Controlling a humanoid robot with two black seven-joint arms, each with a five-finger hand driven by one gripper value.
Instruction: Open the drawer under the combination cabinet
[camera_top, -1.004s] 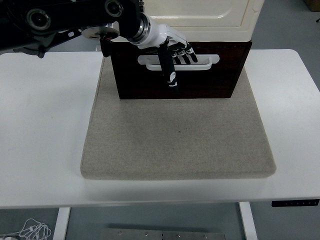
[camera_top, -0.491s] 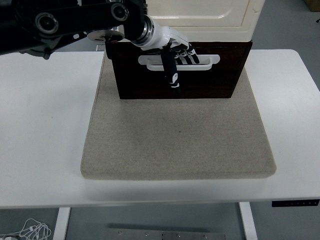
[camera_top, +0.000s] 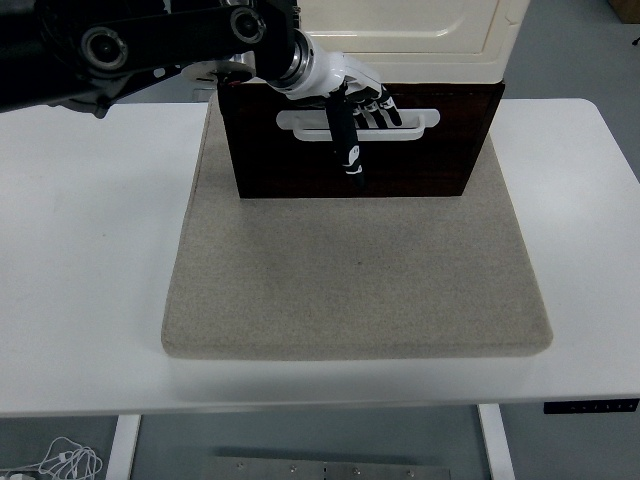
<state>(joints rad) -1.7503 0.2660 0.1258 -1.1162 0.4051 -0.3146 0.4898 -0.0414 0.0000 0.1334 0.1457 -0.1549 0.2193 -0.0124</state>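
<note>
The cream combination cabinet (camera_top: 400, 35) stands at the back of the table, with a dark brown drawer (camera_top: 425, 165) beneath it. A white bar handle (camera_top: 418, 128) runs across the drawer front. My left hand (camera_top: 362, 125) reaches in from the upper left, its black-tipped fingers (camera_top: 380, 108) hooked into the handle's slot. Its black thumb (camera_top: 347, 150) hangs down over the drawer front. The drawer front sits flush under the cabinet. My right arm does not show.
Cabinet and drawer rest on a beige felt mat (camera_top: 355, 285) that covers the middle of the white table (camera_top: 90, 250). A table control panel (camera_top: 590, 406) sits under the front right edge. White cables (camera_top: 65, 462) lie on the floor at lower left.
My left arm and hand have shifted slightly to the right along the handle, with the fingers staying in the slot. The drawer has not moved.
</note>
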